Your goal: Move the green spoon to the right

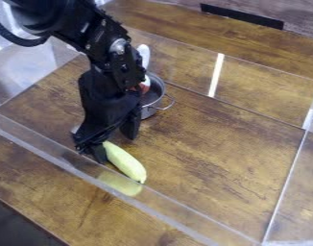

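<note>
The green spoon point(126, 162) lies on the wooden table near the front clear wall, its yellow-green handle running down and to the right. I cannot make out its metal bowl, which is under the gripper. My gripper point(106, 140) hangs straight down over the spoon's upper end. It is open, with one finger on each side of that end and nothing gripped between them. The black arm rises from it toward the top left.
A small metal pot point(150, 98) stands right behind the gripper, holding a white-handled utensil point(141, 60) with a red end. Clear acrylic walls point(217, 75) fence the table; the front wall point(69, 163) runs close to the spoon. Open wood lies to the right.
</note>
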